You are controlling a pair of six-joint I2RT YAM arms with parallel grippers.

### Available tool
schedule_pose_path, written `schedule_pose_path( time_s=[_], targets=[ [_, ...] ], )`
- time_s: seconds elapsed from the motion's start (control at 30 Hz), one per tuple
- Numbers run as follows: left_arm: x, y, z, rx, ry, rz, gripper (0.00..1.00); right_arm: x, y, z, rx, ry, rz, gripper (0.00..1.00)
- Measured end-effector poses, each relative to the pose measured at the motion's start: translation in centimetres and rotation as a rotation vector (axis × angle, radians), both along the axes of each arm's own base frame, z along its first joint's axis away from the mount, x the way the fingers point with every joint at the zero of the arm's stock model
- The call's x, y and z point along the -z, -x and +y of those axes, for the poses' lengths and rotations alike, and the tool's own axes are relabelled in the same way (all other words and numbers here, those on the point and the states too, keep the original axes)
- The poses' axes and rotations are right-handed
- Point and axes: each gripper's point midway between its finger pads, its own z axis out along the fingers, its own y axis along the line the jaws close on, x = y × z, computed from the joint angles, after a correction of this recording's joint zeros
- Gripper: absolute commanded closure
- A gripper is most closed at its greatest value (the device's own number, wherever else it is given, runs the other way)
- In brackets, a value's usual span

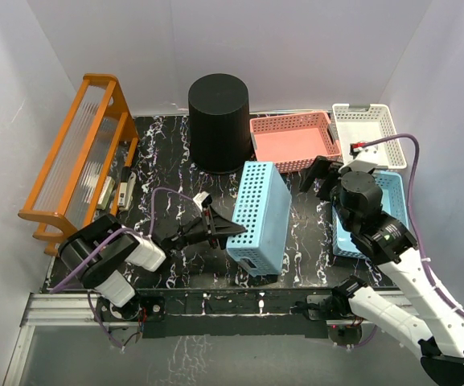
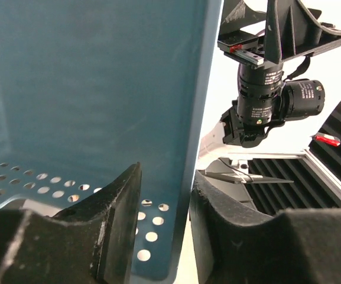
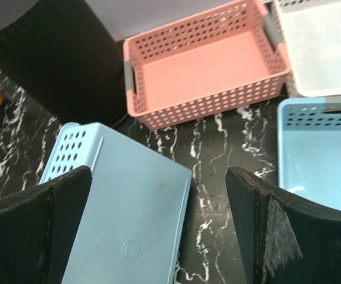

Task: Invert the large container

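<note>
**A:** What do we find nearest us?

**B:** Over the middle of the black marbled table [image 1: 167, 153], the left gripper [image 2: 167, 174] is raised. Its jaws sit either side of one wall of a light blue basket [image 1: 260, 213], which is tipped so its base faces right. One finger looks close against the wall and the other shows a gap, so we judge it astride the wall, not clamped.

**A:** And on the right?

**B:** At 3 o'clock the right gripper [image 3: 158, 177] hangs above the table with its jaws wide apart, holding nothing. A second blue basket [image 1: 396, 189] lies under that arm.

**A:** Where is the large container?

**B:** Farthest back, at 12 o'clock. The large container [image 1: 218, 129] stands on end at the table's far edge, well apart from both grippers. A pink basket [image 1: 289, 138] sits just beside it, with a white basket [image 1: 366, 127] at 2 o'clock. Its upper face is flat and dark, and we cannot tell whether that is mouth or base.

**A:** So how far along are we?

**B:** We judge the turn not begun, since neither gripper touches the large container. Everything is left to do — freeing the left gripper, reaching back, gripping, tipping it over.
</note>
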Motion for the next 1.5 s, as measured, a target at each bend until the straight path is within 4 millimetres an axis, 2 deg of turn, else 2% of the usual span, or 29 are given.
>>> schedule_pose_path(
  time_s=[0.03,0.13,0.23,0.27,0.33,0.47,0.6,0.67,0.8,0.9,1.13,1.27,1.37,1.5],
  targets=[
    [0.3,0.0,0.4,-0.009,-0.007,0.005,0.57,0.4,0.0,0.5,-0.019,-0.010,0.012,0.02],
    [1.0,0.0,1.6,-0.038,-0.034,-0.001,0.31,1.5,-0.1,2.0,-0.082,-0.039,0.050,0.02],
    [1.2,-0.6,3.3,-0.087,-0.079,-0.019,0.03,3.5,0.0,3.5,-0.138,-0.059,0.110,0.02],
    [1.0,-0.7,3.8,-0.105,-0.099,-0.036,0.02,4.4,0.1,3.9,-0.156,-0.063,0.134,0.02],
    [0.7,-1.1,4.7,-0.143,-0.162,-0.077,0.01,5.9,0.4,4.7,-0.189,-0.073,0.181,0.02],
    [-0.5,-3.1,6.3,-0.256,-0.386,-0.164,0.01,7.6,0.9,5.9,-0.244,-0.096,0.239,0.02],
    [-1.7,-4.7,8.8,-0.353,-0.627,-0.240,0.01,9.4,1.5,7.0,-0.299,-0.109,0.294,0.02],
    [-1.3,-5.0,10.0,-0.365,-0.740,-0.257,0.01,10.8,1.9,7.6,-0.328,-0.110,0.342,0.02],
    [1.0,-5.2,11.5,-0.332,-0.927,-0.241,0.01,14.2,3.0,8.6,-0.382,-0.116,0.452,0.02],
    [1.2,-5.7,12.1,-0.322,-1.012,-0.256,0.01,16.0,3.9,9.0,-0.409,-0.127,0.514,0.02],
    [0.8,-6.9,14.0,-0.367,-1.136,-0.308,0.01,17.1,4.4,11.0,-0.483,-0.207,0.547,0.02],
    [0.4,-7.7,15.1,-0.385,-1.230,-0.319,0.01,18.5,4.3,11.9,-0.504,-0.237,0.585,0.02],
    [0.2,-8.6,16.8,-0.419,-1.340,-0.329,0.01,19.4,4.3,12.5,-0.515,-0.255,0.611,0.02],
    [0.6,-8.7,19.2,-0.428,-1.483,-0.339,0.02,19.5,4.3,13.0,-0.533,-0.278,0.614,0.02]
  ],
)
